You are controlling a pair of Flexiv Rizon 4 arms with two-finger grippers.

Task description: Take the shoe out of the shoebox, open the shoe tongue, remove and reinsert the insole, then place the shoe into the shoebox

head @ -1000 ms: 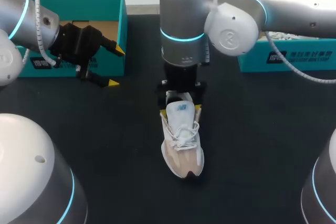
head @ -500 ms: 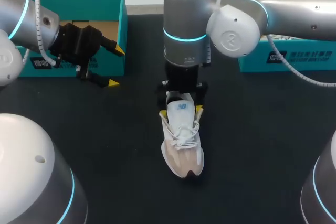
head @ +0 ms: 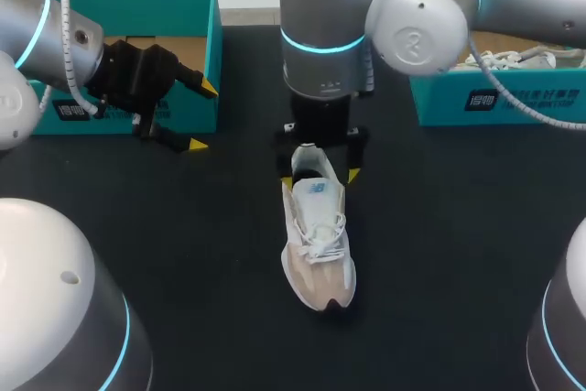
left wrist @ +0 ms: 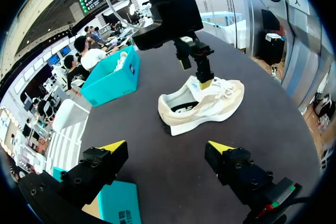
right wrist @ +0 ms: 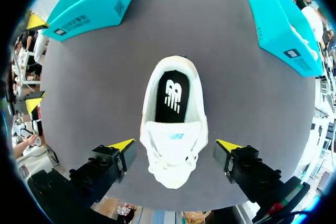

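White shoe (head: 316,244) upright. Right gripper (right wrist: 176,145) over its heel, fingers apart. Left gripper (head: 201,116) well clear of shoe, fingers apart.

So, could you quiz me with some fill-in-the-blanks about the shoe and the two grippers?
1. The shoe stands on the dark ___.
2. Its insole is ___ with a white logo.
3. The right gripper hangs over the shoe with its fingers ___.
4. The left gripper holds ___.
Missing words: table; black; open; nothing.
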